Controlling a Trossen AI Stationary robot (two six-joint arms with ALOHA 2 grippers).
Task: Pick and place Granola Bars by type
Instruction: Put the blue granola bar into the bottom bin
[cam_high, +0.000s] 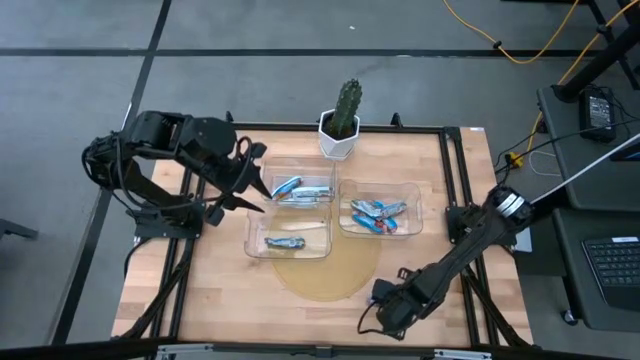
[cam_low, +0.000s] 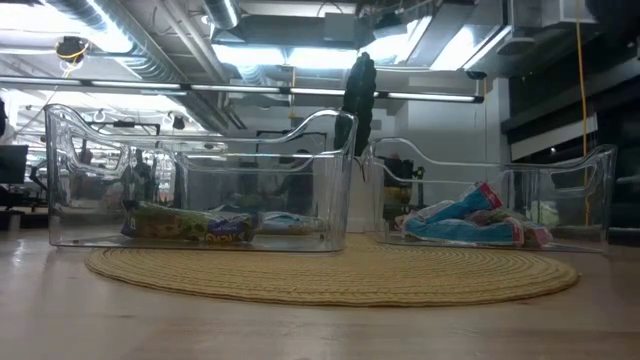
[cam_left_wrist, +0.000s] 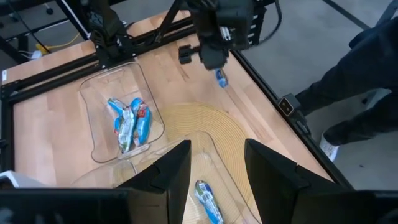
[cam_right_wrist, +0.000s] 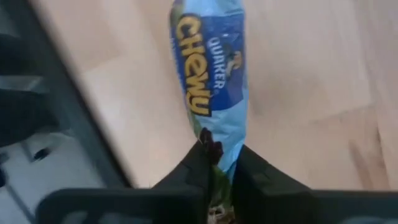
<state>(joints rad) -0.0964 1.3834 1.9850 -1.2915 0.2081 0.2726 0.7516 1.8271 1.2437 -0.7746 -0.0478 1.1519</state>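
Note:
A blue Chewy granola bar (cam_right_wrist: 208, 74) lies over the bare wood near the table's front right edge, with my right gripper (cam_right_wrist: 225, 168) shut on its end; the left wrist view shows that bar (cam_left_wrist: 221, 78) under the right gripper (cam_left_wrist: 208, 59). Three clear bins stand mid-table. The far left bin (cam_high: 300, 187) holds silver-blue bars, the near left bin (cam_high: 288, 240) a blue-and-green bar (cam_low: 185, 222), and the right bin (cam_high: 380, 215) bright blue bars (cam_low: 465, 225). My left gripper (cam_left_wrist: 217, 174) hovers open above the left bins. My right gripper pinches the blue bar's near end (cam_right_wrist: 221, 140) between its two fingers (cam_right_wrist: 199, 171), coming steeply from above. The bar runs straight out from the fingers, lengthwise. Whether its far end rests on the wood or is lifted clear, I cannot tell.
A round woven mat (cam_high: 325, 270) lies under the bins' near side. A cactus in a white pot (cam_high: 340, 125) stands at the far edge. Black frame rails (cam_high: 455, 170) border the table. A person in dark clothes (cam_left_wrist: 367, 68) stands beside the table's edge.

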